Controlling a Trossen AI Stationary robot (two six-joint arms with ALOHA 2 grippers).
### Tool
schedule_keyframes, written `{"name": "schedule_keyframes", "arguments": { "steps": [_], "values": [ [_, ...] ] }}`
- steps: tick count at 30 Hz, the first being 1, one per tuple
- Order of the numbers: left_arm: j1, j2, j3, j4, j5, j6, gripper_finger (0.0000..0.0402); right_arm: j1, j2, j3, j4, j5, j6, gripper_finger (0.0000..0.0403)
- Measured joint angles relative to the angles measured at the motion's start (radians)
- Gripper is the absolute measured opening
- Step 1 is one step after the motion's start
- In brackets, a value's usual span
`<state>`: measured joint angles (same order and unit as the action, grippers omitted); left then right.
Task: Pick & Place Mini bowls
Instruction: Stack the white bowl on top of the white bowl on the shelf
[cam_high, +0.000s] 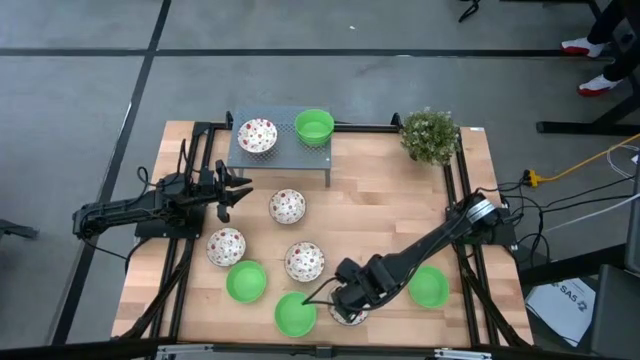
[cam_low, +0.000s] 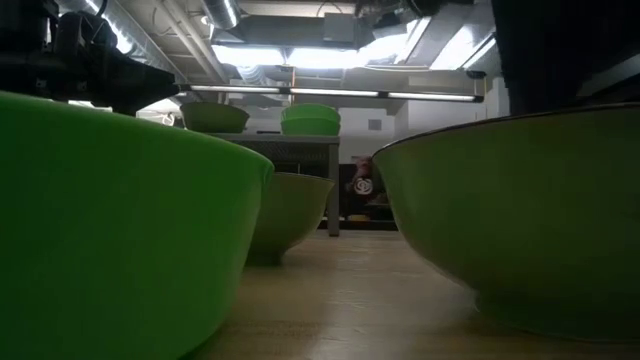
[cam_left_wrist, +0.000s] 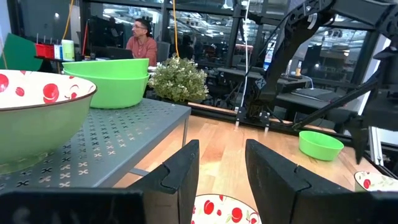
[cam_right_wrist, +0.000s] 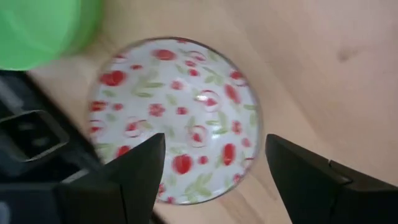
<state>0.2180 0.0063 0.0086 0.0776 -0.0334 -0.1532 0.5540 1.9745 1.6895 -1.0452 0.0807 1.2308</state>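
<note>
Several mini bowls stand on the wooden table: patterned ones and green ones. A patterned bowl and two stacked green bowls sit on a grey shelf at the back. My right gripper points down, open, over another patterned bowl near the front edge, its fingers apart above the bowl. My left gripper waits open and level at the table's left, beside the shelf.
A bushy potted plant stands at the back right corner. A green bowl sits close beside the bowl under my right gripper. Black frame rails run along the table's left and right sides. A person sits in the room beyond the table.
</note>
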Motion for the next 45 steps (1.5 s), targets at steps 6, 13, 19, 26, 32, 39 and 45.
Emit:
{"name": "schedule_keyframes", "arguments": {
  "steps": [6, 13, 19, 26, 32, 39, 45],
  "values": [
    [0.0, 0.0, 0.0, 0.0, 0.0, 0.0, 0.0125, 0.0, 0.001, -0.053, 0.001, 0.017, 0.002, 0.0276],
    [0.0, 0.0, 0.0, 0.0, 0.0, 0.0, 0.0125, 0.0, 0.001, -0.107, 0.012, 0.011, 0.0, 0.0266],
    [0.0, 0.0, 0.0, 0.0, 0.0, 0.0, 0.0125, 0.0, 0.001, -0.11, 0.018, 0.005, 0.0, 0.0199],
    [0.0, 0.0, 0.0, 0.0, 0.0, 0.0, 0.0125, 0.0, 0.001, -0.11, 0.034, 0.006, -0.001, 0.0089],
    [0.0, 0.0, 0.0, 0.0, 0.0, 0.0, 0.0125, 0.0, 0.001, -0.11, 0.036, 0.006, -0.008, 0.0017],
    [0.0, 0.0, 0.0, 0.0, 0.0, 0.0, 0.0125, -0.001, -0.001, -0.11, 0.049, -0.009, 0.022, 0.0012],
    [0.0, 0.0, 0.0, 0.0, 0.0, 0.0, 0.0125, -0.024, -0.005, -0.11, 0.049, -0.086, 0.022, 0.0004]
  ]
}}
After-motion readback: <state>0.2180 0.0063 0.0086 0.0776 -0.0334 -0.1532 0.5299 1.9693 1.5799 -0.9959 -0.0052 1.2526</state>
